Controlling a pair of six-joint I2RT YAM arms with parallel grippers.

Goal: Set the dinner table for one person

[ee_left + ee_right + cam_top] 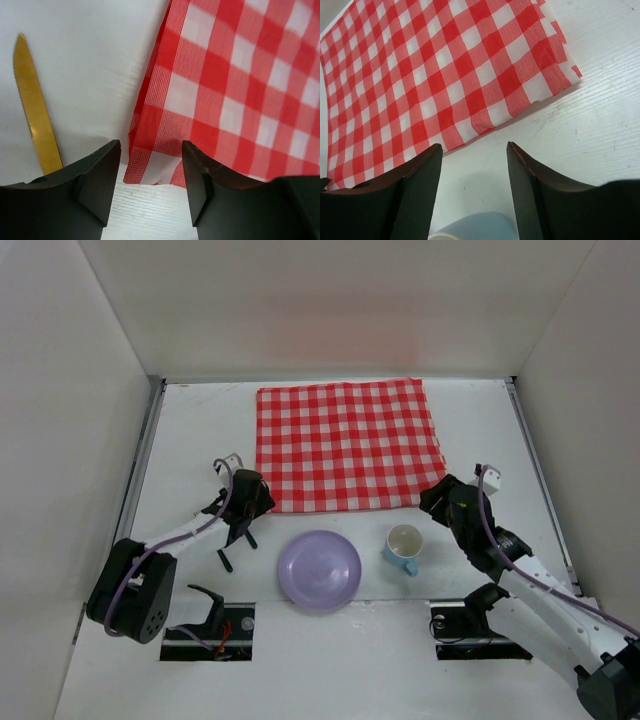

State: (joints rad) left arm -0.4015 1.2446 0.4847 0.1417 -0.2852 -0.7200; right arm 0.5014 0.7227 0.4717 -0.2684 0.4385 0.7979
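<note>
While both claws hang released and empty, I read task as early.
- Left claw (151, 145): fingers either side of near corner of cloth (347, 445).
- Right claw (474, 147): faces cloth's other near corner.
- Bench (200, 440) lies under both claws.
- Done, my call: cloth spread.
- Left: plate (319, 569), cup (405, 546), knife (35, 110), second utensil, all on bare bench.
- Plate between claws, cup just under right claw, knife just left of left claw.
- Count: one cloth, one plate, one cup, one knife, one other utensil.
- Second utensil's dark handle shows beside knife's.
</note>
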